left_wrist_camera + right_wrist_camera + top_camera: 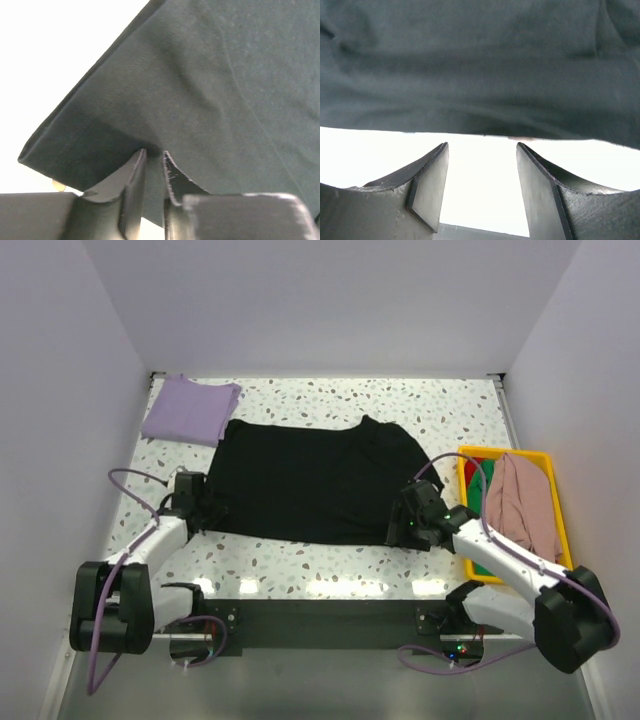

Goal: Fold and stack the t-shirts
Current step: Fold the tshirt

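Black t-shirt (315, 480), flat and wide, faint creases

Matt soft cloth (the black t-shirt (310, 485)); glossy speckled table (330, 402).

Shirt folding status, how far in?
Done: lavender t-shirt lies folded at the far-left corner. In hand: black t-shirt spread out, left gripper shut on its near-left edge, right gripper open at the near-right edge. Left: folding it, stacking, plus pink t-shirt and green cloth in the yellow bin.
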Controlling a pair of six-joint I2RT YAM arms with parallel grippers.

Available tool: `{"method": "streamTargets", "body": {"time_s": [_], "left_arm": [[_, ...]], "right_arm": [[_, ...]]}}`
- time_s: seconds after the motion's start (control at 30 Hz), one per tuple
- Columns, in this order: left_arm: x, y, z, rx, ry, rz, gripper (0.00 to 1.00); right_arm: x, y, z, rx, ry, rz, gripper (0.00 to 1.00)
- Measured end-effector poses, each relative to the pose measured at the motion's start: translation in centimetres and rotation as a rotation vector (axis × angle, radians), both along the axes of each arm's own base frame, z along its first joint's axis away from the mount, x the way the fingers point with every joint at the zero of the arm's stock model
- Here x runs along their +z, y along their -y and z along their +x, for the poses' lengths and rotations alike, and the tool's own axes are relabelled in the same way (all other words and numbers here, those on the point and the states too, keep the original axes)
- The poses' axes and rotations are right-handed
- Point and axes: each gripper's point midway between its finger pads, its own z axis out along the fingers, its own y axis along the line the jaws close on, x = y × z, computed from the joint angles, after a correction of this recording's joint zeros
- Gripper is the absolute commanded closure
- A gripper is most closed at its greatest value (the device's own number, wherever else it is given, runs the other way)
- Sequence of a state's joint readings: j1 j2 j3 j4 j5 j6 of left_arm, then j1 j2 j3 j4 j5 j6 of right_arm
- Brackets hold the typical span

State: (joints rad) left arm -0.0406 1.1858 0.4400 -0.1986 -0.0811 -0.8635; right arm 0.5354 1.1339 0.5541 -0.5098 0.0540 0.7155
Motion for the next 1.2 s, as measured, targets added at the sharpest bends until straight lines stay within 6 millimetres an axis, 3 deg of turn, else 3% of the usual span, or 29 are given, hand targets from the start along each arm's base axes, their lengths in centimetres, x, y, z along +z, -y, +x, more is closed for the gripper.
{"method": "streamTargets", "body": {"time_s": [0.1, 0.17, 0.3, 0.4, 0.47, 0.53, 0.63, 0.73, 0.93, 1.2], "left_arm": [[0.1, 0.1, -0.3, -0.018, -0.008, -0.002, 0.72], [0.2, 0.3, -0.5, -0.044, -0.016, -0.009, 0.70], [1.6, 1.5, 0.1, -0.140, -0.007, -0.034, 0.66], [4.0, 2.5, 1.9, -0.226, 0.049, -0.050, 0.66], [5.6, 3.2, 3.4, -0.293, 0.089, -0.049, 0.65], [6.9, 3.6, 4.5, -0.349, 0.121, -0.040, 0.61], [8.2, 4.1, 5.5, -0.439, 0.156, -0.018, 0.58], [8.3, 4.4, 5.5, -0.493, 0.160, -0.010, 0.57], [7.3, 4.9, 5.0, -0.569, 0.133, -0.018, 0.57], [7.1, 5.4, 4.9, -0.605, 0.133, -0.030, 0.57]], "right_arm": [[2.0, -0.1, -0.6, 0.014, 0.010, 0.025, 0.39], [4.7, -0.5, 0.6, 0.025, 0.061, 0.035, 0.41], [10.6, -2.5, 5.8, 0.056, 0.206, 0.037, 0.46], [12.0, -4.4, 9.7, 0.092, 0.249, 0.020, 0.51], [10.9, -5.7, 12.0, 0.117, 0.231, -0.005, 0.52], [8.9, -6.4, 13.1, 0.136, 0.193, -0.035, 0.52], [5.0, -6.7, 12.9, 0.162, 0.104, -0.111, 0.52], [3.0, -7.1, 12.2, 0.187, 0.055, -0.174, 0.52], [1.7, -8.4, 11.3, 0.206, 0.046, -0.220, 0.52], [0.6, -8.9, 12.1, 0.160, 0.053, -0.270, 0.52]]}}
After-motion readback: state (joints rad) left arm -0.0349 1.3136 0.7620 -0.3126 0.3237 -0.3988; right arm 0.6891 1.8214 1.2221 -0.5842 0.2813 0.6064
